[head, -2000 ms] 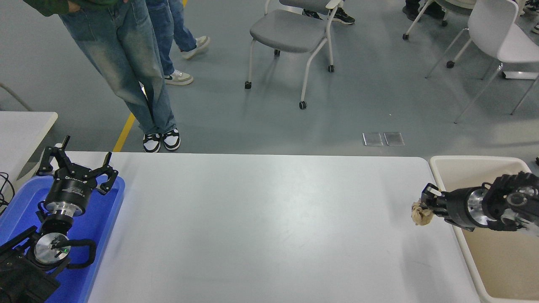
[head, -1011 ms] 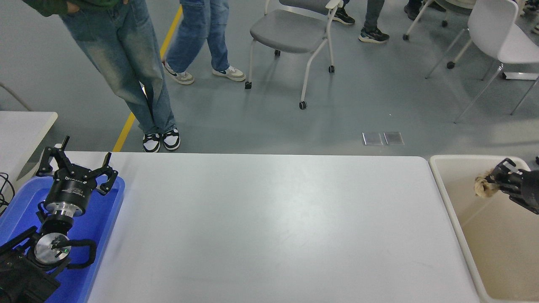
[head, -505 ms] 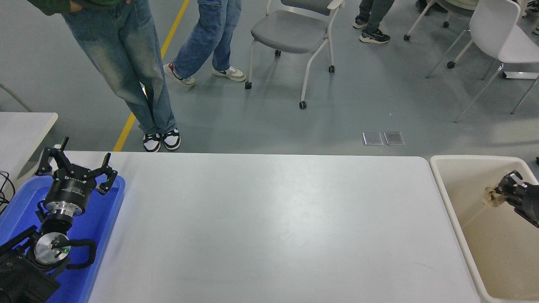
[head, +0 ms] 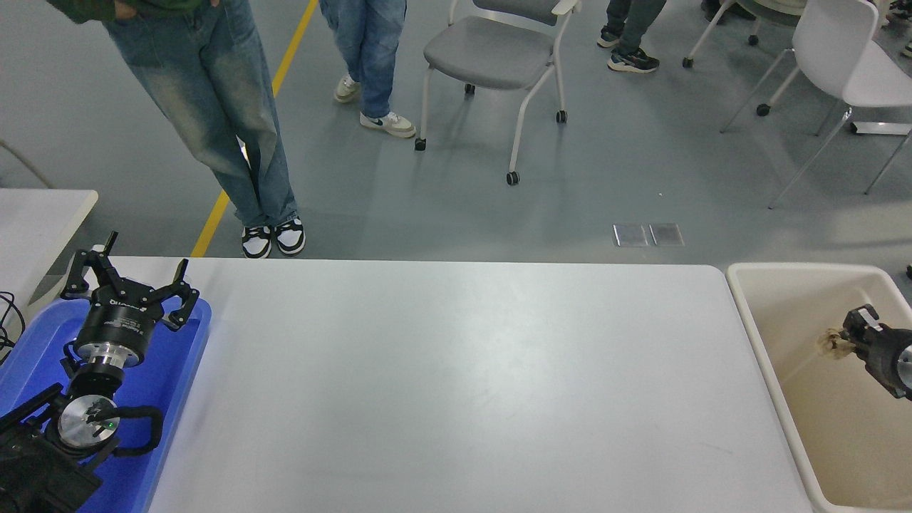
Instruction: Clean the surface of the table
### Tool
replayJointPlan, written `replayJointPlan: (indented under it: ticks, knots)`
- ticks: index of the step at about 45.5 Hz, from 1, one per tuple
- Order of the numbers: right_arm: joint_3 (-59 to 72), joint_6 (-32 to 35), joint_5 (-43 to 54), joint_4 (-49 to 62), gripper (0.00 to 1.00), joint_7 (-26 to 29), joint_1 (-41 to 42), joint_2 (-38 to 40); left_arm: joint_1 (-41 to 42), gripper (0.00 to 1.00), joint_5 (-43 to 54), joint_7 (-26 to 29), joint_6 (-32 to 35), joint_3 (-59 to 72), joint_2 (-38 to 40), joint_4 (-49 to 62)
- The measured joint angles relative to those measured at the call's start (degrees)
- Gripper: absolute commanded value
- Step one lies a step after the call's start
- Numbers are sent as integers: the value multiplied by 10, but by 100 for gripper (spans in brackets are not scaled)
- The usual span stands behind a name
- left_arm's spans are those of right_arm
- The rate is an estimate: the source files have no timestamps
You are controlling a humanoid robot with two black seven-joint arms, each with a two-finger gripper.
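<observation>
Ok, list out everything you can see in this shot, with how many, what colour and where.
table surface: one, white, filling the middle, nothing lying on it.
blue tray: one, blue, at the table's left end.
bin: one, cream, beyond the table's right end.
crumpled wad: one, tan, held over the bin.
smaller table: one, white, far left.
chairs: one grey, top centre; one white, top right.
people: legs in jeans, top left; more feet along the top.
left gripper: black, open, parked over the tray.
right gripper: black, shut on the wad, right edge.
</observation>
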State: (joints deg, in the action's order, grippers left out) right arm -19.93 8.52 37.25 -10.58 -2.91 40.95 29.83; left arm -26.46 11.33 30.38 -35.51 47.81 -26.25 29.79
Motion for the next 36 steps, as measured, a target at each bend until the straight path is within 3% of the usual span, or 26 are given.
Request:
replayJointPlan:
  ticks: [24,26,32,34,36]
  knots:
    - [35,-49,-2,55,1,-13,-4,-30,0,100,0,0,0,0,0,0]
    - [37,-52,-3,56,8,-13,-5,-31,0,100,0,0,0,0,0,0]
    - [42,-61,-3,58,15,-14,-5,-32,0,100,0,0,0,0,0,0]
    - [42,-63,-4,58,28,-14,-5,-32,0,100,0,0,0,0,0,0]
    - [43,-65,-4,59,53,-14,-5,-33,0,100,0,0,0,0,0,0]
